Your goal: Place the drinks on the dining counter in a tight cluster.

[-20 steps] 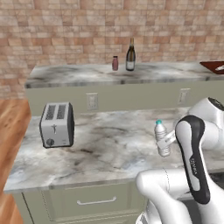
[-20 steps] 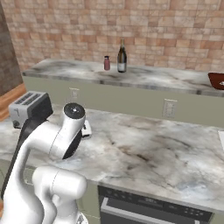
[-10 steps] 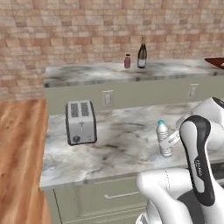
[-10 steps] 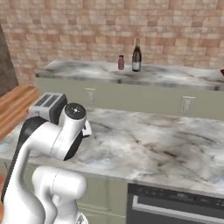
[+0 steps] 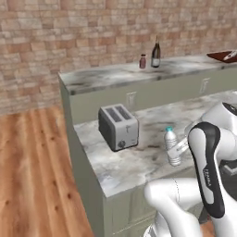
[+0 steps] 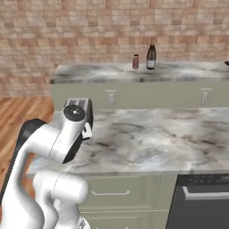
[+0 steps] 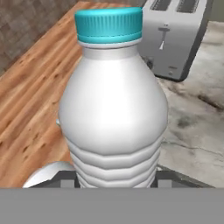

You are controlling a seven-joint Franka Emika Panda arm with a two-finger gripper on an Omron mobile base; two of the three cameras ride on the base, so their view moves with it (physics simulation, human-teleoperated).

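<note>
Camera carried leftward with the base: toaster now mid-frame. Water bottle: upright, gripped in pincer above lower worktop, likely for transfer. Wine bottle, maroon bottle: together on dining counter

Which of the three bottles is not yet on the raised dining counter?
The water bottle with the teal cap, held in the gripper above the lower worktop; the wine bottle and maroon bottle stand on the counter.
</note>
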